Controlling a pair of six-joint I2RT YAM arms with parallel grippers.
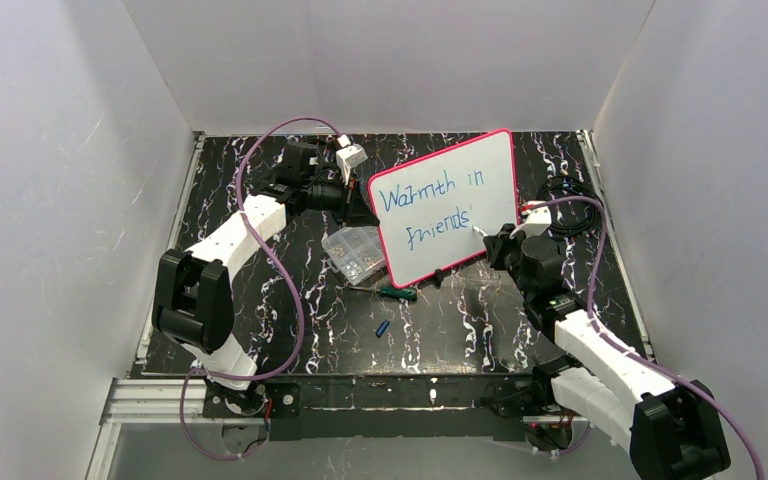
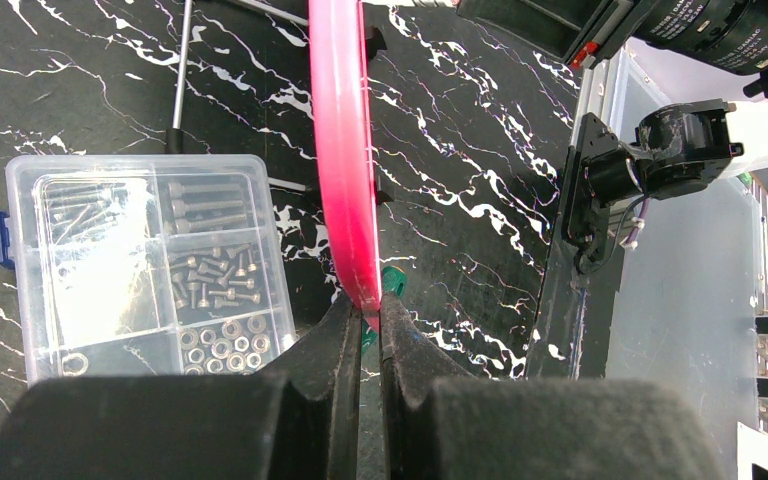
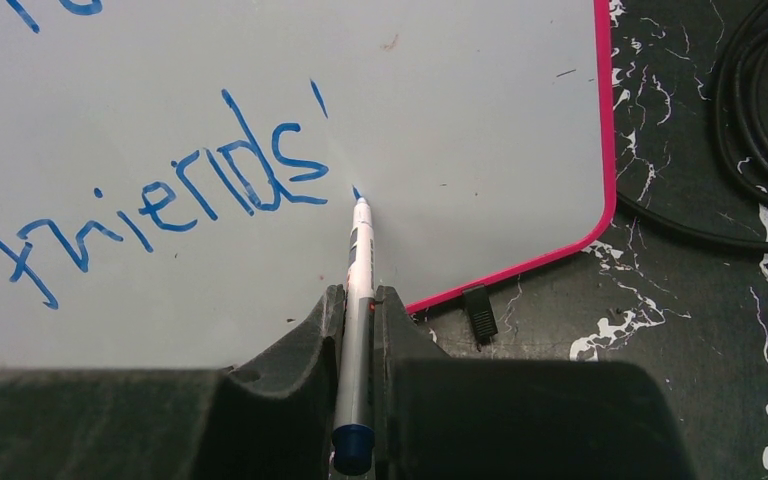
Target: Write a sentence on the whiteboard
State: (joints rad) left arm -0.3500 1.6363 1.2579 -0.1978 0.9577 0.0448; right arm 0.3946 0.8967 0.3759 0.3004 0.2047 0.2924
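Now the right gripper (image 3: 359, 300) is clamped on one white marker with a blue end (image 3: 357, 250). Its tip touches the single flat white whiteboard with a pink-red rim (image 3: 480, 120), just right of the blue handwritten sentence (image 3: 160, 200), whose two lines read "Warmth in" and "friends". The left gripper (image 2: 368, 318) pinches the board's rim beside one clear plastic compartment box of screws and washers (image 2: 145, 265). One green-handled screwdriver (image 1: 397, 293) and one small blue cap (image 1: 382, 327) lie nearby on the black, white-veined table (image 1: 460, 330), enclosed by white wall panels (image 1: 390, 60).
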